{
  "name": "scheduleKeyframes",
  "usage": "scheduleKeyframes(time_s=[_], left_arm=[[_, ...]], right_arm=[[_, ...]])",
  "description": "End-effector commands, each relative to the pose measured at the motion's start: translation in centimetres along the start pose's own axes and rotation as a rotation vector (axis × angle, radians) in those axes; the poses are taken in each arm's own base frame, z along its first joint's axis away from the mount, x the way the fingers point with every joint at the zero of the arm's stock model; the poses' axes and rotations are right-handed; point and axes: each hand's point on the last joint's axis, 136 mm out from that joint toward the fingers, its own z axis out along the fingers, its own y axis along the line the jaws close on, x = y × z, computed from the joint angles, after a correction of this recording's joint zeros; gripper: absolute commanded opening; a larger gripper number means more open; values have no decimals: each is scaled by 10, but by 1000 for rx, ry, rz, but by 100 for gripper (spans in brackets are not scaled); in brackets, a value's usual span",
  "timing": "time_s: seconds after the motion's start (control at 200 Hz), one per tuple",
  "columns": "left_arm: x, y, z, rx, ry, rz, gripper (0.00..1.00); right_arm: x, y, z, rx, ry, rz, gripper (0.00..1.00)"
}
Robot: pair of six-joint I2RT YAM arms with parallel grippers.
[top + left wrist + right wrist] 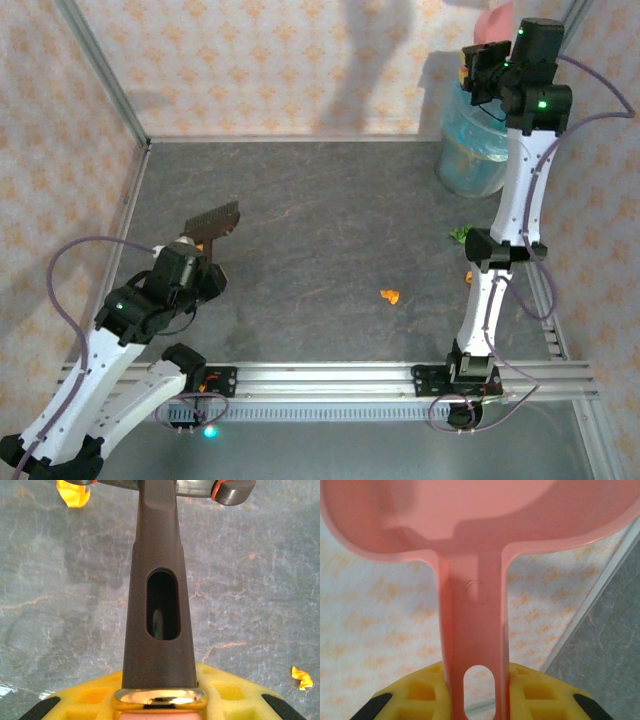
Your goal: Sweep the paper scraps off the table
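— Checking grips first: what do the jaws have?

— The left jaws are clamped on the handle of the dark brown hand brush (159,580), over the left side of the desk (330,190). I can't tell whether the bristles touch it. The right jaws are clamped on the handle of the pink dustpan (472,625), held high in the far right corner above a clear bluish bin (470,160).

— And the paper scraps (390,296)?

— On the desk, not in the pan. An orange scrap sits near the middle, towards the near edge. A green scrap (461,234) lies just beside the right arm (520,190), close to its elbow. The left wrist view shows two orange bits, one (73,492) up by the brush head and one (302,676) off to the side of the handle.

— What worries you?

— The pan is well apart from every scrap. If the brush strokes with nothing set down to catch them, such light bits would probably skitter wide. They could end up under the side rail (548,300).

— The green one?

— That's the awkward one. Reaching it takes the brush right up to the right arm, so the two could knock together. A hard flick might also send it off the desk.

— Anything about the grips?

— The brush is held far down its handle. Pressing the bristles hard could lever it round in the jaws.
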Motion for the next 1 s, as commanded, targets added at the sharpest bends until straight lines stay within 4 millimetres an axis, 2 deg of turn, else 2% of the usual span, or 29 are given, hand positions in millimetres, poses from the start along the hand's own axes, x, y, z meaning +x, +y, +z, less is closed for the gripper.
scheduleKeyframes(time_s=[0.0,0.075,0.27,0.43,0.545,0.776,0.876,0.996], left_arm=[[-27,2,-18,-30,-118,7,0],[-35,1,-25,-31,-147,3,0],[-48,4,-38,-55,-204,-2,0],[-52,3,-38,-77,-209,10,0],[-57,-1,-40,-96,-203,28,0],[-67,-2,-53,-118,-222,56,0],[-67,-3,-53,-116,-219,61,0],[-62,-5,-46,-103,-196,57,0]], right_arm=[[46,35,-68,-88,12,-304,0],[66,30,-88,-60,36,-428,0],[100,-6,-133,78,102,-710,0],[143,-44,-140,179,286,-891,0],[169,-55,-138,214,381,-925,0],[182,-57,-152,214,394,-983,0],[169,-56,-169,225,339,-997,0],[145,-59,-200,266,228,-1018,0]])
